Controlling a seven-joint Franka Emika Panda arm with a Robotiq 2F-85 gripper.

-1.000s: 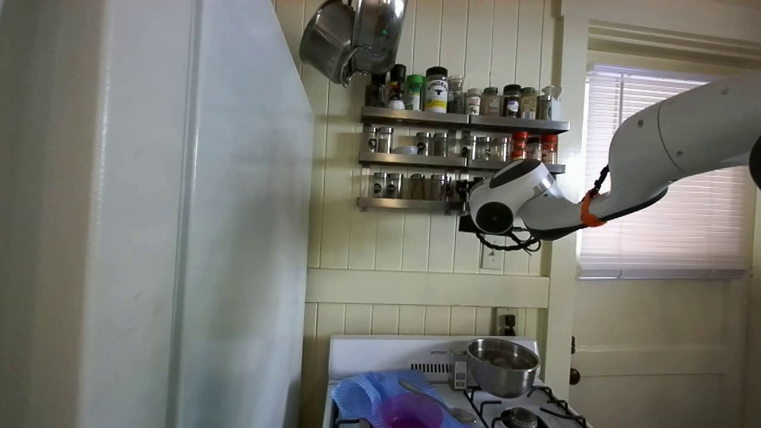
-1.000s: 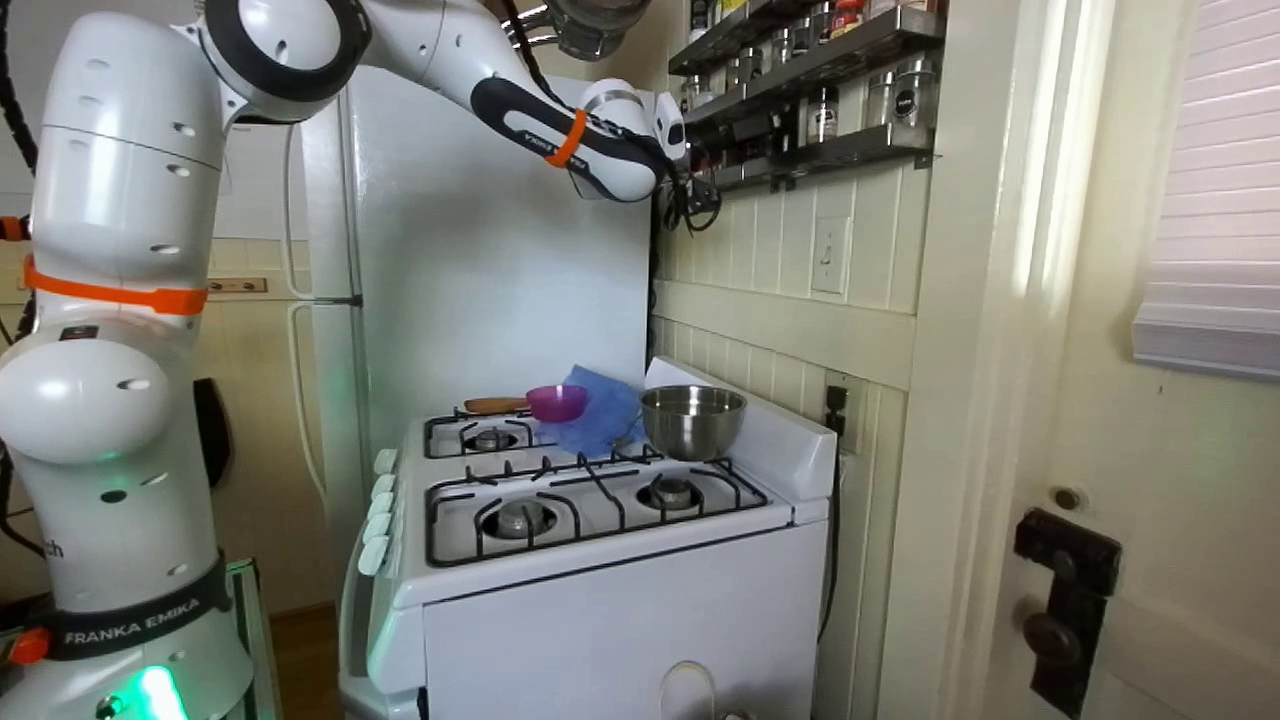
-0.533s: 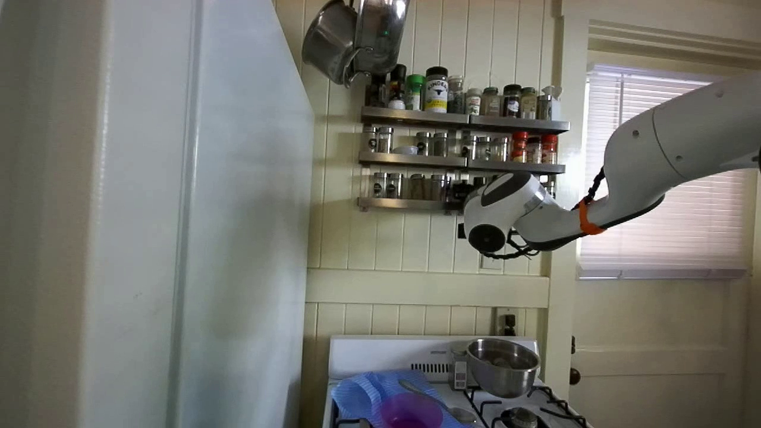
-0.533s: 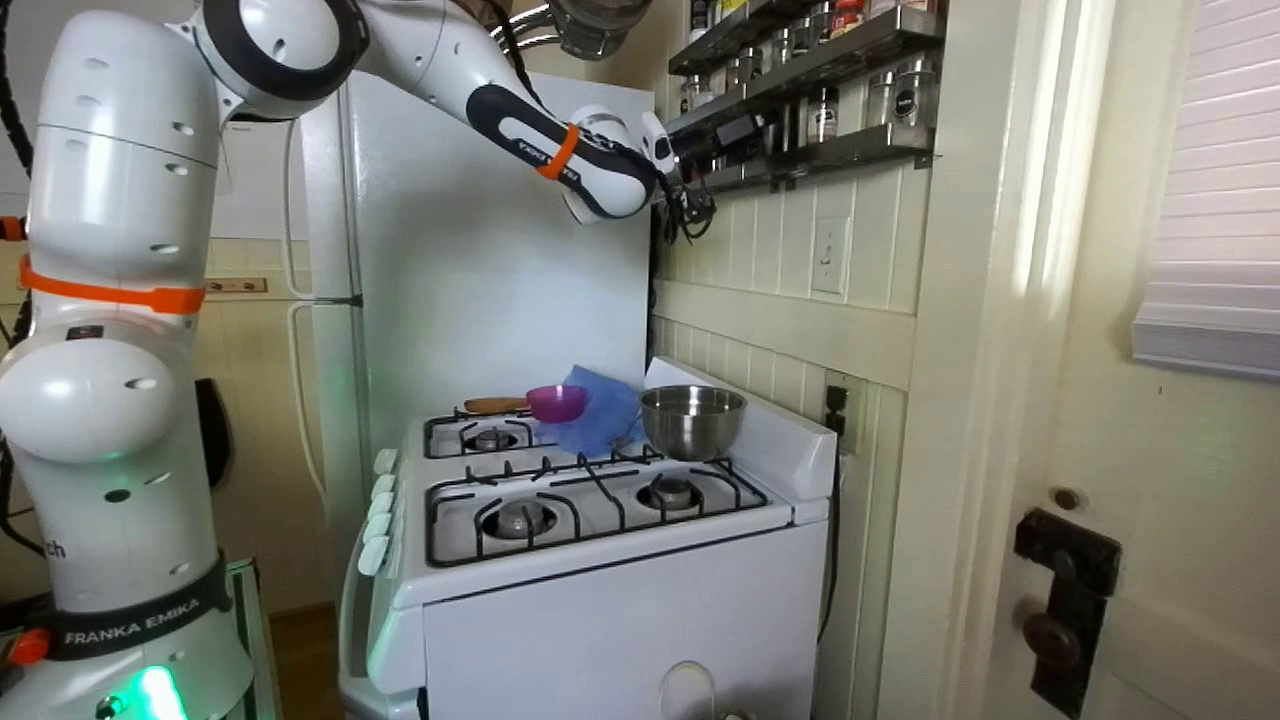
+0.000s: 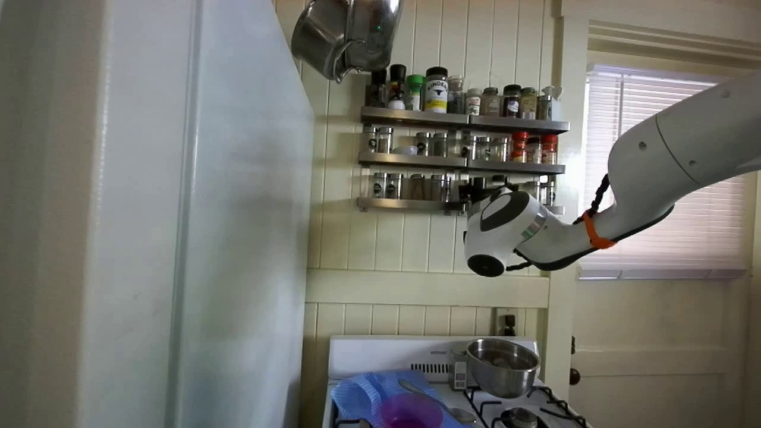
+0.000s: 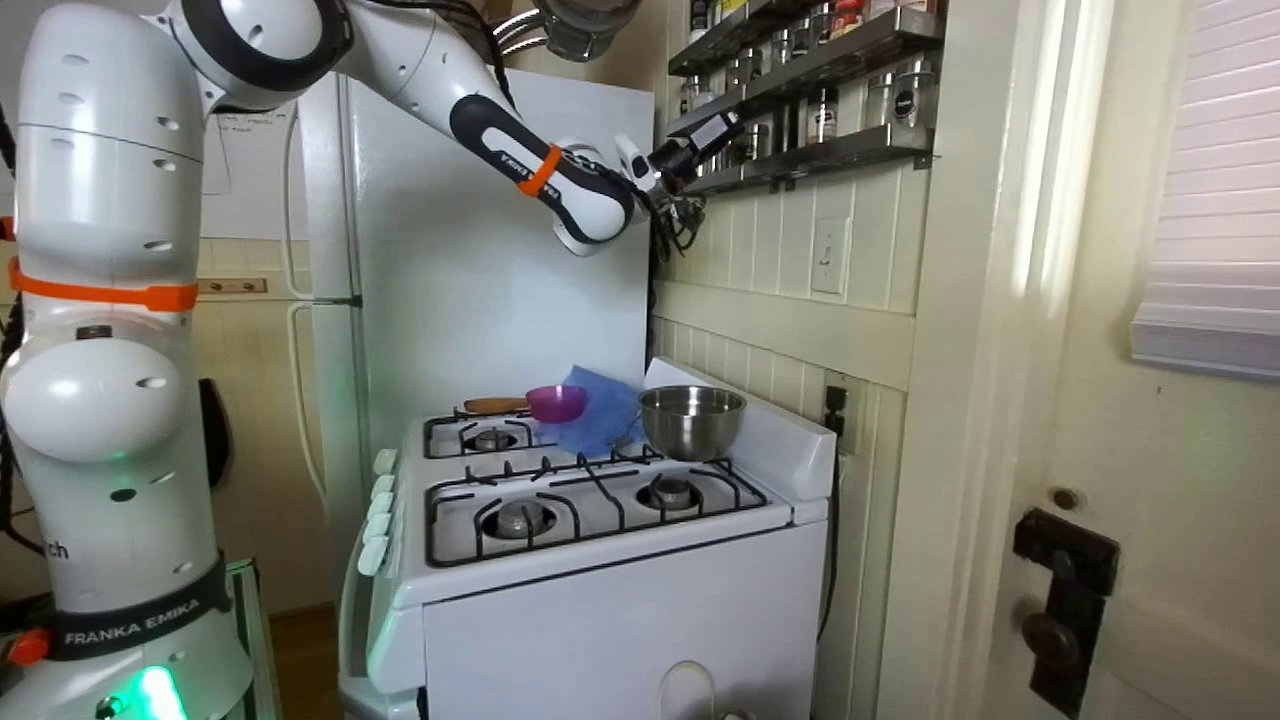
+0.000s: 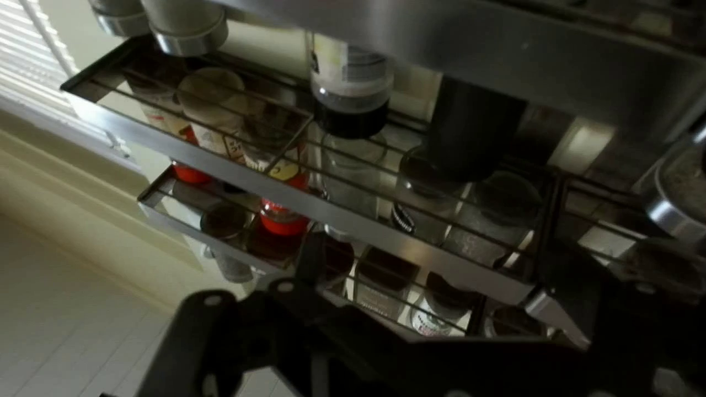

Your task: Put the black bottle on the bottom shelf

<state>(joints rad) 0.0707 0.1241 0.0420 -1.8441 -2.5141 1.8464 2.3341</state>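
Observation:
The black bottle [image 7: 477,127] stands on the bottom shelf of the wall rack; the wrist picture is upside down. Its dark form also shows in an exterior view [image 6: 789,127]. In an exterior view only its dark top [image 5: 477,182] seems to show behind the gripper. The bottom shelf is the lowest metal ledge, seen in the wrist view [image 7: 496,52] and both exterior views [image 5: 410,204] [image 6: 845,152]. My gripper [image 7: 441,273] is open and empty, fingers wide apart. It is in front of the rack, apart from the bottle, in both exterior views [image 5: 472,191] [image 6: 703,145].
A black-capped jar [image 7: 353,88] stands beside the bottle. Several spice jars fill the middle shelf [image 5: 413,159] and top shelf [image 5: 416,117]. Metal pots [image 5: 345,35] hang at the upper left. A steel bowl [image 6: 693,422] stands on the stove [image 6: 610,560] below. The fridge [image 6: 500,250] is alongside.
The wrist has moved down and back from the rack, and the gripper has tilted upward while withdrawing from the shelf. The hanging pots have shifted slightly.

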